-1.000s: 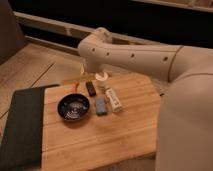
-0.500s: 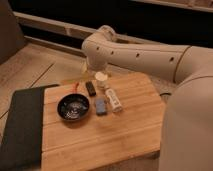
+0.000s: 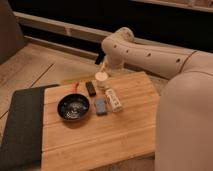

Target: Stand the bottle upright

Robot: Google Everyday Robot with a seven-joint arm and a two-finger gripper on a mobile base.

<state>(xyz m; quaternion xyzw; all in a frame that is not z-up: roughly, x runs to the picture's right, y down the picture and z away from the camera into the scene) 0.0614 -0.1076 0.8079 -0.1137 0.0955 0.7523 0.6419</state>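
Observation:
The bottle lies on its side on the wooden board, whitish with a pale label, right beside the blue-grey block. A short cream cup stands just behind them. My white arm reaches in from the right, and its elbow bends down at the board's far edge. My gripper hangs there, just above and behind the cup and apart from the bottle. It holds nothing that I can see.
A black bowl sits left of the block. A small dark object lies behind it, with an orange-yellow item at the board's back left. A dark mat borders the board on the left. My white body fills the right side.
My arm's elbow and wrist have shifted to the right along the board's far edge. The bottle, block, cup and bowl have not moved.

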